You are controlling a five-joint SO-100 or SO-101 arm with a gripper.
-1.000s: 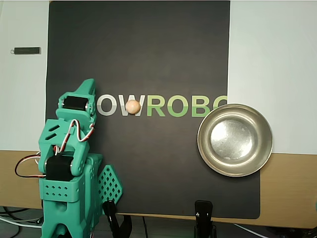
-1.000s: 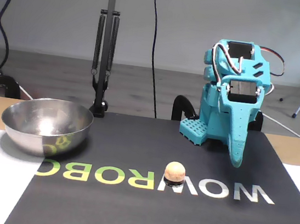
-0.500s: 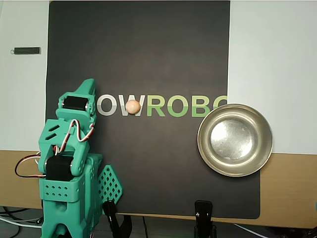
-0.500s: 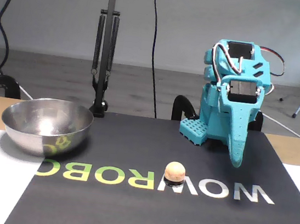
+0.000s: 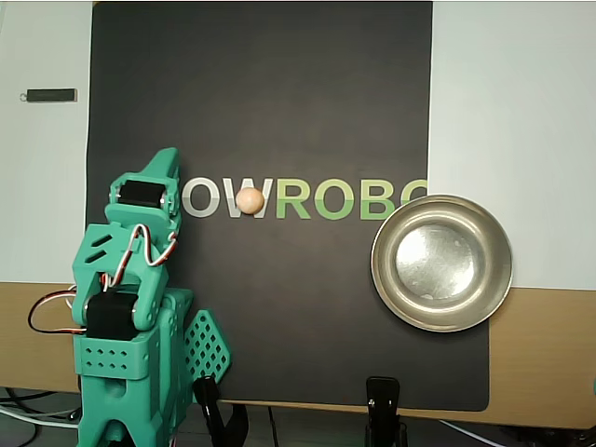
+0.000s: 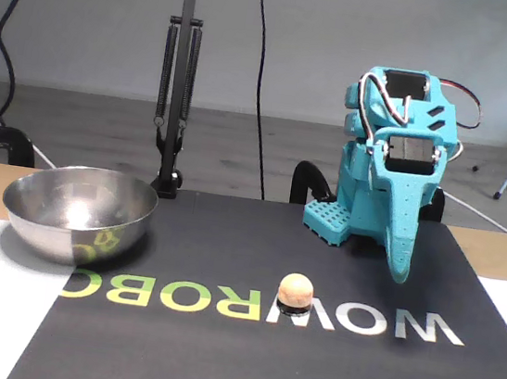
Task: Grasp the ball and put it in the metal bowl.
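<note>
The small peach-tan ball (image 5: pixel 249 199) (image 6: pixel 295 289) rests on the black mat among the printed letters. In the overhead view the shiny metal bowl (image 5: pixel 377 265) stands at the mat's right edge with nothing in it; the fixed view shows the bowl (image 6: pixel 54 230) on the left. The teal arm is folded over its base. Its gripper (image 5: pixel 167 157) (image 6: pixel 399 273) points down at the mat and looks shut, holding nothing. It hangs about one letter's width from the ball, to the ball's left in the overhead view and to its right in the fixed view.
The black mat (image 5: pixel 279 93) lies over white sheets and a wooden table. Two black clamps (image 5: pixel 384 410) grip the table's front edge near the arm's base (image 5: pixel 121 372). A small dark bar (image 5: pixel 51 95) lies at far left. A lamp stand (image 6: pixel 176 95) rises behind the bowl.
Arm, ball and bowl have not moved. A small skin-coloured shape now shows at the left edge of the fixed view.
</note>
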